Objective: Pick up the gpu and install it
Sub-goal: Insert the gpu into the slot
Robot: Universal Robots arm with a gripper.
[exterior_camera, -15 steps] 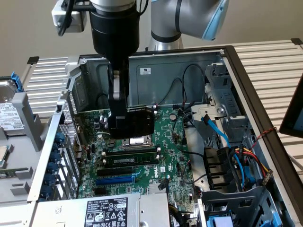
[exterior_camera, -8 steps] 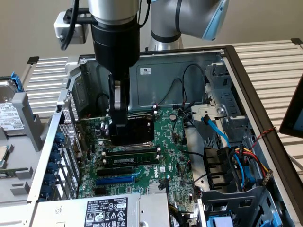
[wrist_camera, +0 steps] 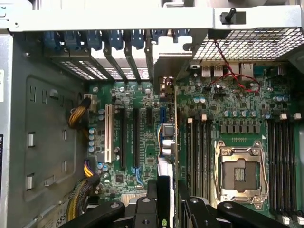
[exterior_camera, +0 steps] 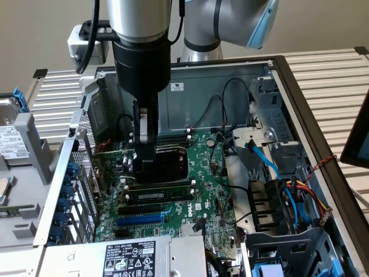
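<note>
The gpu shows as a black cooler shroud standing on edge over the green motherboard inside the open PC case. My gripper reaches down into the case and is shut on it. In the wrist view the gpu appears edge-on as a thin card. Its silver end bracket reaches toward the case's rear slot openings. The gripper holds the card between its black fingers. The card hangs beside the long black expansion slots. Whether its edge touches a slot I cannot tell.
An open CPU socket and memory slots lie beside the card. A white slot and yellow-black power cables sit on its other side. The power supply, drive cage with blue and coloured cables, and case walls crowd around.
</note>
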